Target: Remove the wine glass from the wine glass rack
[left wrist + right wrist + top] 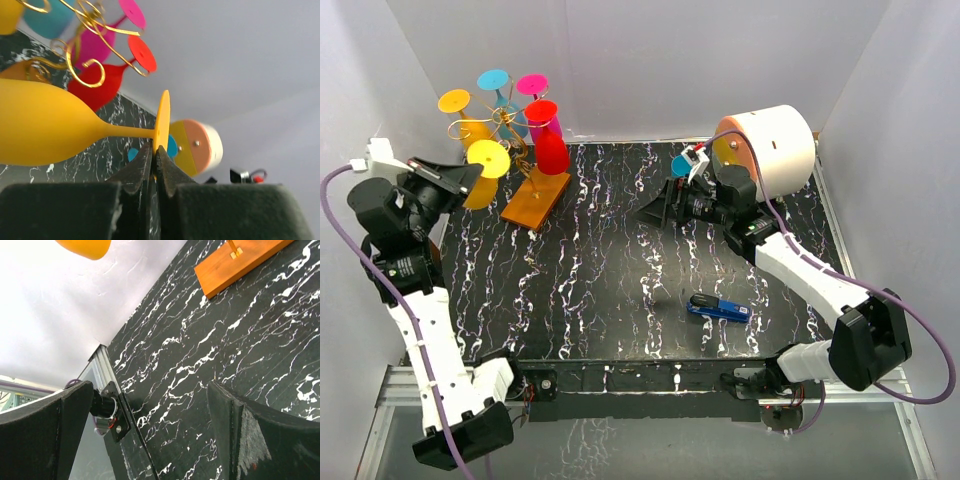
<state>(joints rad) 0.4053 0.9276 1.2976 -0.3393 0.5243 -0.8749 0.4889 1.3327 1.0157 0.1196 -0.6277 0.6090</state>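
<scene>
The wine glass rack (512, 135) is a gold wire stand on an orange base (535, 200) at the table's back left; its base also shows in the right wrist view (240, 262). Yellow, cyan, magenta and red glasses hang on it. My left gripper (156, 152) is shut on the foot rim of a yellow wine glass (45, 125), held upside down just left of the rack (485, 165). No wire shows around its stem. My right gripper (660, 205) is open and empty above mid-table, its fingers (260, 435) wide apart.
A white cylinder (775, 145) with a peach and yellow face lies at the back right. A blue stapler-like object (718, 308) lies on the black marbled table (610, 280) near the front. White walls close in at the back and both sides.
</scene>
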